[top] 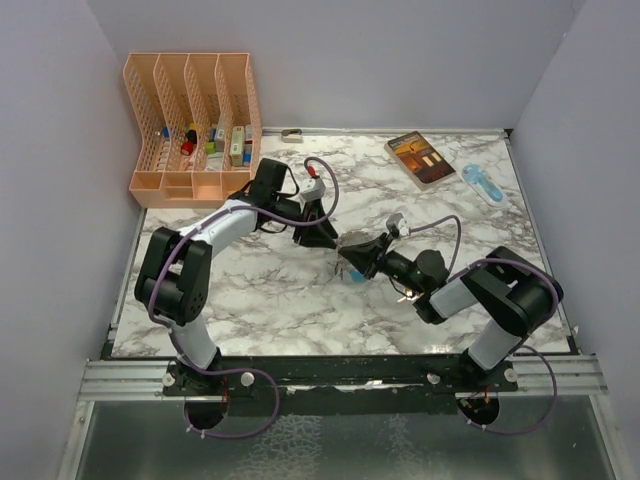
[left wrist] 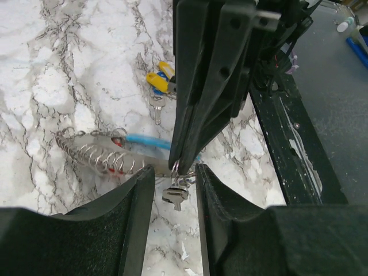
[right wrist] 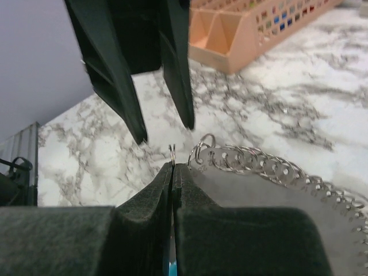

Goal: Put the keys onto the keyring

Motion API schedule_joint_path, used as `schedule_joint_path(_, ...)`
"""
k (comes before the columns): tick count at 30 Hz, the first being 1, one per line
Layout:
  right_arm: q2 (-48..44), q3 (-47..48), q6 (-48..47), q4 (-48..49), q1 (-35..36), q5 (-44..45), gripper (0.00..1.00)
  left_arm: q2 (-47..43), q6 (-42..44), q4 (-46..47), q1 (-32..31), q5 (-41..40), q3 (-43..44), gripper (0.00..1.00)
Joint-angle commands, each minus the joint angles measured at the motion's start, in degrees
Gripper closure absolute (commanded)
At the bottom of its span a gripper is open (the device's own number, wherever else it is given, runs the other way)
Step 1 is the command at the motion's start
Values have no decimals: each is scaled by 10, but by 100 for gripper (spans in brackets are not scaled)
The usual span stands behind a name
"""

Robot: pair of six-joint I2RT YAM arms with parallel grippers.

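Keyring (left wrist: 112, 156) wire pinched between closed right gripper (right wrist: 172, 168) fingers, frame centre. Left gripper (left wrist: 174, 171) jaws apart, straddling small key (left wrist: 175, 196) hanging just below pinch.

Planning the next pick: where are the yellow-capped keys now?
Left wrist view: the yellow-capped keys lie on the marble table, upper centre, beside the right gripper, beyond the keyring.

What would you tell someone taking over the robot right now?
Right gripper: shut, pinching the thin metal ring of the keyring, a bunch with a light-blue curved piece and red tag.
Left gripper: open, fingers either side of a small grey key hanging at that ring.
Yellow-headed keys lie on the white marble table.
Done: ring held. To do: yellow-headed keys; whether the grey key is fully on, I cannot tell.
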Motion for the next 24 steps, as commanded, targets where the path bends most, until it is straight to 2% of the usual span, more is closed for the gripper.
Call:
schedule_joint_path(1, 37, -5, 23, 187, -1, 16, 99, -27, -73, 88, -2, -2, -9, 63)
schedule_joint_path(10, 25, 12, 13, 187, -1, 19, 99, -28, -66, 74, 3, -18, 7, 64)
schedule_joint_path(20, -22, 35, 18, 185, 0, 27, 99, -83, -111, 92, 64, -32, 25, 64)
schedule_joint_path(24, -52, 59, 16, 151, 2, 26, 99, -94, -114, 82, 70, -23, 33, 64)
